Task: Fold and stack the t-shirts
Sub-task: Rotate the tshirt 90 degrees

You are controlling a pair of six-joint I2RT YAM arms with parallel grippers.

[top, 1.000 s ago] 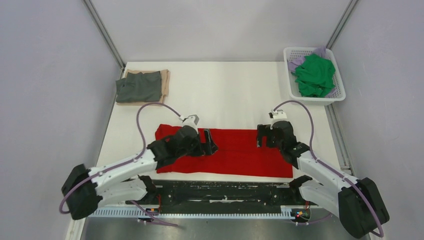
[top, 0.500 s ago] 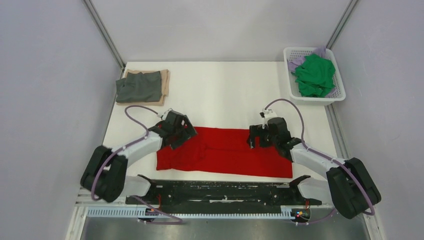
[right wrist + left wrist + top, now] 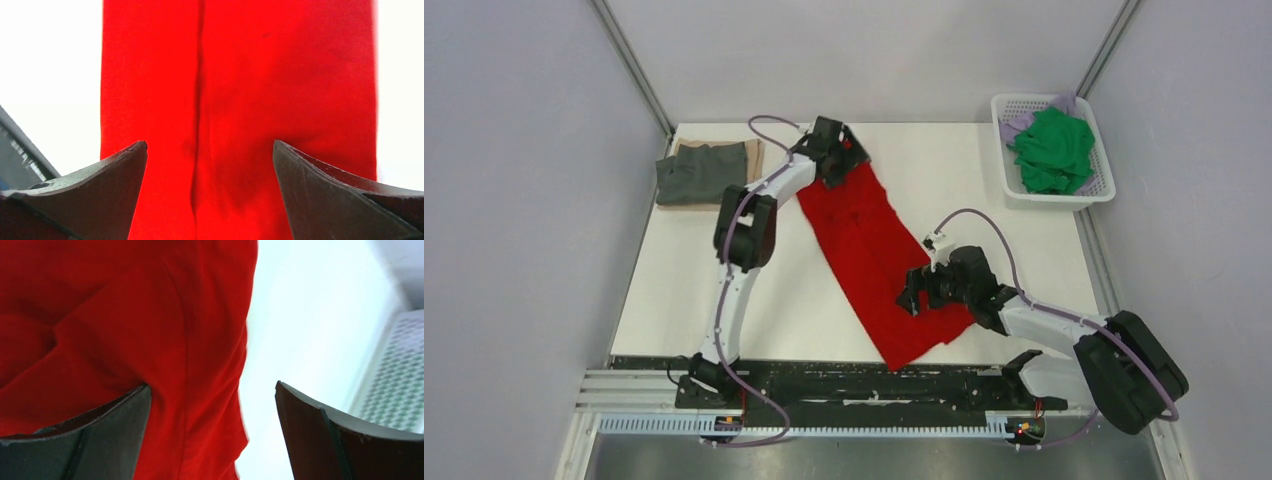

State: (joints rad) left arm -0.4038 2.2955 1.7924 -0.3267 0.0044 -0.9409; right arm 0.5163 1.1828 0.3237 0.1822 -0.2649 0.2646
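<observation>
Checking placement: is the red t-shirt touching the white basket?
Apart. The top external view shows bare white table between the red t-shirt and the basket.

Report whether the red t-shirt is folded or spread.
Partly folded: the red t-shirt lies as one long narrow strip, no sleeves showing, a lengthwise fold edge down its middle.

Red t-shirt (image 3: 864, 240) is lying diagonally across the table's (image 3: 944, 170) centre, cutting it in two. Left arm (image 3: 746, 230) is stretching along the shirt's left edge, walling off the lane to the grey-on-tan folded stack (image 3: 704, 172). Bare table is showing between shirt and white basket (image 3: 1064, 201), and at near left. Right gripper (image 3: 914, 295), jaws wide, is hovering over the shirt's near end.
</observation>
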